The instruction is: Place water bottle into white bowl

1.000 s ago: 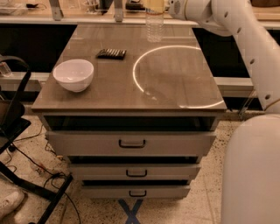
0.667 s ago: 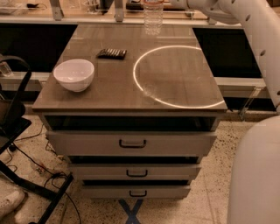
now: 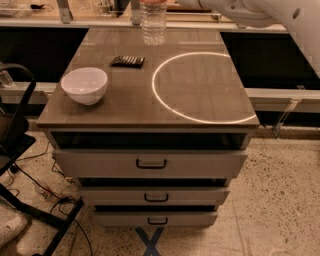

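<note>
Plainly, the task is midway, since the bottle is picked up and being carried, but nothing lies in the bowl and the bottle is well apart from it. The broad tabletop point(image 3: 125, 102) is a flat, grey-brown slab with a dull sheen, set on a pale cabinet of three drawers point(image 3: 150, 162) with dark handles. The robot's arm point(image 3: 280, 15), smooth, white and rounded, comes in from the far right corner. Its claw lies beyond the top edge of the view, seemingly above the bottle, so I cannot tell how it stands but it has hold of the bottle. A thin bright ring of light point(image 3: 153, 85) curves across the right half of the top. The white bowl point(image 3: 84, 85) sits near the left edge, round, glossy and deep-sided, upright with its mouth open. The water bottle point(image 3: 153, 25) is at the far edge, near the middle, upright, clear and ribbed, its cap cut off from view; it hangs above the top. What is left, by my reckoning, is to carry it leftward and nearer, then lower it into the bowl. A small flat dark rectangular thing point(image 3: 127, 61) lies between bowl and bottle.
</note>
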`<state>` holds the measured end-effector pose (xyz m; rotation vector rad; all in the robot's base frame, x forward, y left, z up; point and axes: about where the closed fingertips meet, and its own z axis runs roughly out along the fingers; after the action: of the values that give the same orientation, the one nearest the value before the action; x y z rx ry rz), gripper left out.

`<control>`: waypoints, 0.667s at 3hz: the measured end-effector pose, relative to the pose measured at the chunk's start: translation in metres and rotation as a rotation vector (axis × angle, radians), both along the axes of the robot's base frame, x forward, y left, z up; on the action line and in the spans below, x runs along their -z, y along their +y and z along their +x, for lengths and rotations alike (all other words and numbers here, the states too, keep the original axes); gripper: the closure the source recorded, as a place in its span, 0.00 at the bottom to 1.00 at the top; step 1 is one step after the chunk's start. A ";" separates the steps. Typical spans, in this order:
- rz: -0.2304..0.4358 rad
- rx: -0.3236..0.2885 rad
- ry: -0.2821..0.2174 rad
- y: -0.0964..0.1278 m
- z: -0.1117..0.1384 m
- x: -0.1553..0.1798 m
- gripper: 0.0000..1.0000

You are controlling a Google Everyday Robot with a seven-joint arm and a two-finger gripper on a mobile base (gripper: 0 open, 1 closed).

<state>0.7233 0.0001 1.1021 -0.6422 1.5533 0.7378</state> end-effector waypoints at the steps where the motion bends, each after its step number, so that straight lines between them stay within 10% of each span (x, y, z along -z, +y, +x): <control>1: -0.026 -0.030 -0.040 0.024 -0.023 0.008 1.00; 2: -0.063 -0.086 -0.116 0.061 -0.036 0.020 1.00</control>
<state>0.6869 0.0606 1.0820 -0.7891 1.4543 0.7059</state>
